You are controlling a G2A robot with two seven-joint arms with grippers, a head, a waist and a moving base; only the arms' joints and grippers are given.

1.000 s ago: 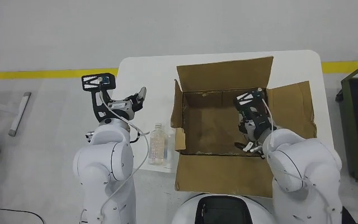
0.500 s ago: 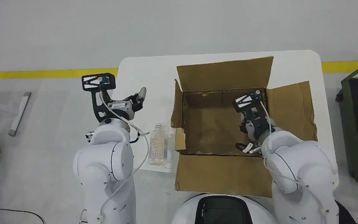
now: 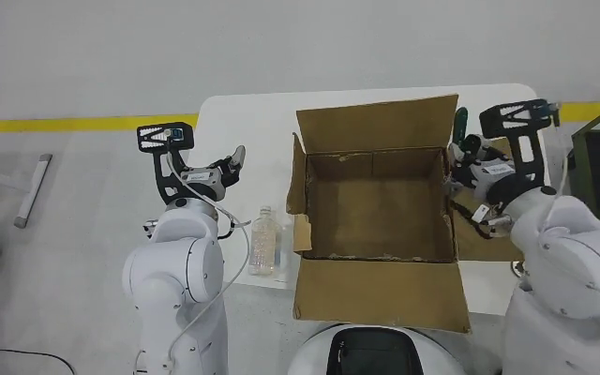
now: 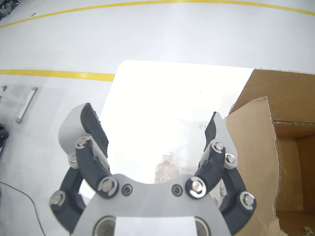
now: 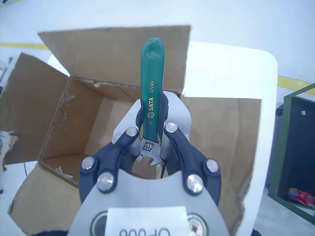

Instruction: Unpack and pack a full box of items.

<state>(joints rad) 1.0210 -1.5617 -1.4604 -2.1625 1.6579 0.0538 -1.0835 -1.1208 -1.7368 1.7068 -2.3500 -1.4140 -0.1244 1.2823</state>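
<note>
An open cardboard box (image 3: 375,202) stands on the white table (image 3: 253,122), its inside bare. My right gripper (image 5: 151,110) is shut on a green-handled wrench (image 5: 151,74), held above the box's right flap (image 3: 487,178); the wrench (image 3: 460,124) also shows in the top view, with the right gripper (image 3: 461,150) below it. My left gripper (image 4: 152,128) hangs open left of the box, and from above that left gripper (image 3: 234,159) sits over the table's left part. A clear plastic bottle (image 3: 265,242) lies on the table below it, its cap end (image 4: 167,164) seen between the open fingers.
The box's flaps spread outward: a tall back flap (image 3: 375,124), a torn left flap (image 4: 251,136) and a front flap (image 3: 380,292). A dark green bin (image 5: 295,148) stands off the table to the right. A yellow floor line (image 3: 94,122) runs behind the table.
My right arm has risen out of the box and swung right, carrying the wrench over the right flap. The left arm and bottle stayed still.
</note>
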